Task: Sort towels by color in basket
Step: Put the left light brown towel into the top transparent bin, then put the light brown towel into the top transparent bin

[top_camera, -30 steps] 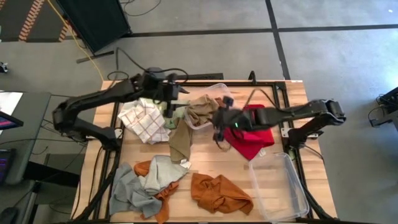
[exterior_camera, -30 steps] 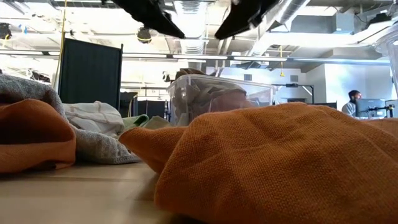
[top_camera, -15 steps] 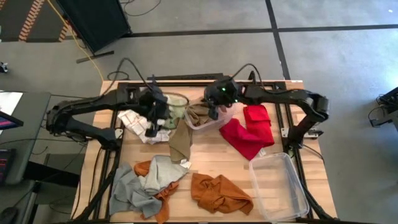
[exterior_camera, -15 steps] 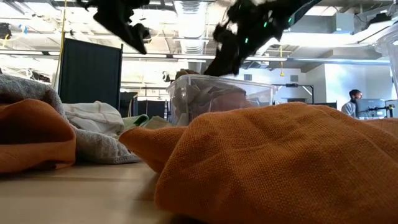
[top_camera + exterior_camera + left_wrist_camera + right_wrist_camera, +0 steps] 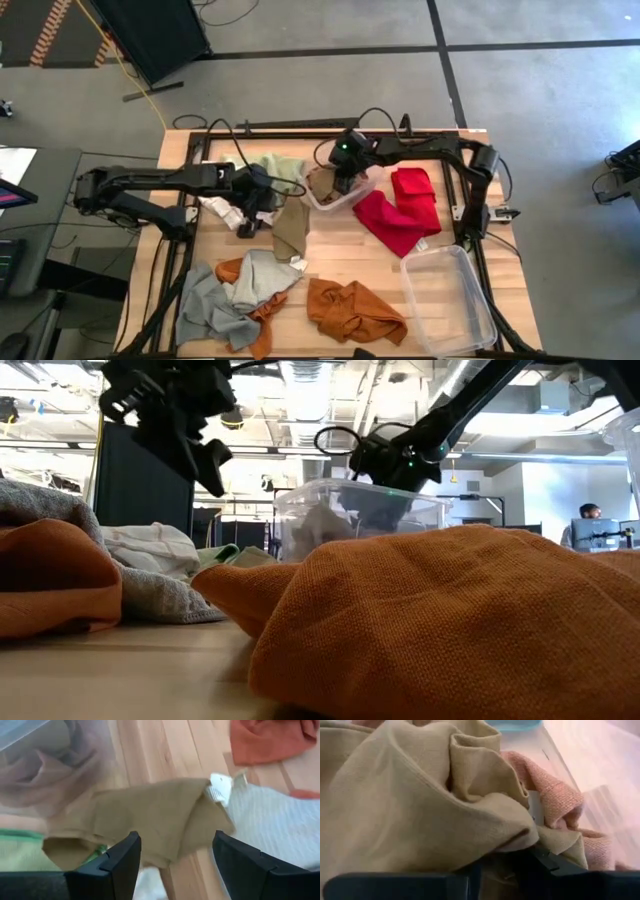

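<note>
- A tan towel [image 5: 291,226], soft and creased, lies beside the clear bin [image 5: 336,196] on the tabletop [image 5: 350,268].
- The left gripper [image 5: 250,217] hovers beside it, fingers spread, empty.
- The right gripper [image 5: 345,183] is inside the bin, pressed into bunched tan and pink cloth [image 5: 555,795]; its grip cannot be told.

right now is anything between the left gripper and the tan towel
Nothing visible. The left gripper, open, hovers right over the tan towel with clear air between; the bin lies beyond, off to one side.

A wooden table [image 5: 345,262]; a black partition panel [image 5: 150,35] stands beyond it; a person [image 5: 590,512] sits far off at monitors [image 5: 600,532].
</note>
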You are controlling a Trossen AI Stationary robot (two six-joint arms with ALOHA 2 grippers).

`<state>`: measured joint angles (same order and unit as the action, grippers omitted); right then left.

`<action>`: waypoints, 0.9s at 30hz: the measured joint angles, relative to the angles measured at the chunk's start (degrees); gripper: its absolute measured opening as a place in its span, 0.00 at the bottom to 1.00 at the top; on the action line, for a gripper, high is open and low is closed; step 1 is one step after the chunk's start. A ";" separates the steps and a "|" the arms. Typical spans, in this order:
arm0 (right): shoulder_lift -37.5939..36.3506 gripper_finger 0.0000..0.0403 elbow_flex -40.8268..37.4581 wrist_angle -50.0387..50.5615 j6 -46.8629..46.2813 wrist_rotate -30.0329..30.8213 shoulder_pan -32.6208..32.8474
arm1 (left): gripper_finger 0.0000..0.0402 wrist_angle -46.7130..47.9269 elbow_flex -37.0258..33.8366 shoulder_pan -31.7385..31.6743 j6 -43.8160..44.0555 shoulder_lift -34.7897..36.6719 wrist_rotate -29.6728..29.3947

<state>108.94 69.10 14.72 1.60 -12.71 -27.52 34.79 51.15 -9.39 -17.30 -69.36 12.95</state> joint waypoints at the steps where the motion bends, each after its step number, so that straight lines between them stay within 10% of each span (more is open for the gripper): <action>1: 0.10 0.33 0.00 0.46 -0.06 0.00 -0.09 | 0.58 -1.17 -0.60 0.00 0.02 0.00 -0.04; 27: -24.92 0.33 -0.09 2.25 -3.12 0.83 7.22 | 0.58 -17.79 -1.85 4.87 -10.03 -22.65 -4.68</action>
<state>84.01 69.01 16.97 -1.52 -11.88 -20.30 17.00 49.30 -4.51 -27.33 -92.02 8.27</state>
